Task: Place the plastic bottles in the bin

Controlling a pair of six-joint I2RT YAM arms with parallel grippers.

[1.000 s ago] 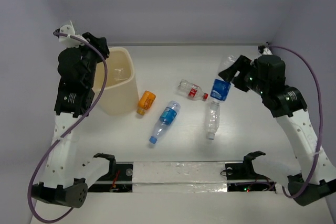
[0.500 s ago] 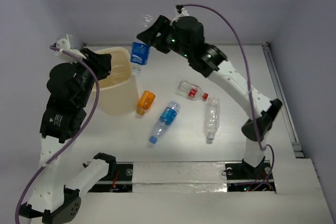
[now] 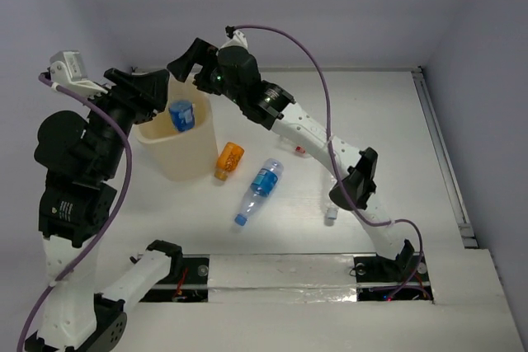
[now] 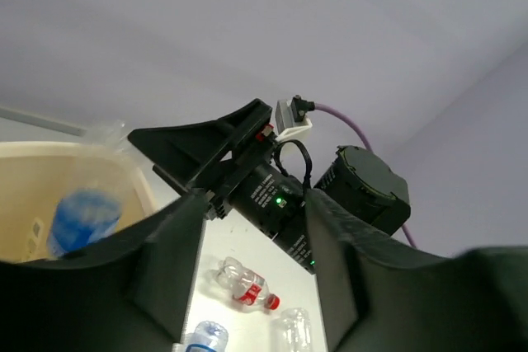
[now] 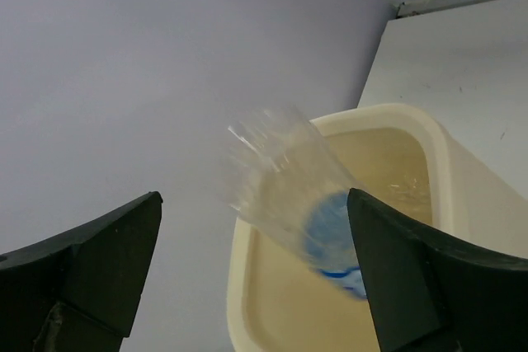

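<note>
The cream-beige bin (image 3: 191,157) stands at the back left. My right gripper (image 3: 183,62) hangs open just above its rim. A clear bottle with a blue label (image 3: 181,115) is loose between the open jaws, blurred, neck down into the bin (image 5: 412,117); it also shows in the right wrist view (image 5: 297,195). My left gripper (image 3: 147,86) is open and empty, raised beside the bin's left rim. On the table lie a short orange bottle (image 3: 230,159), a blue-labelled bottle (image 3: 257,191), a red-labelled bottle (image 4: 243,282) and a clear bottle (image 4: 293,331), the last two mostly hidden under my right arm from above.
My right arm (image 3: 305,133) stretches diagonally across the table from its base at the front right to the bin. The back wall rises just behind the bin. A taped strip (image 3: 280,274) runs along the near edge between the arm bases.
My right arm swung from the right side across to the bin carrying the blue-labelled bottle, then opened; the bottle now drops into the bin. My left arm rose higher beside the bin.
</note>
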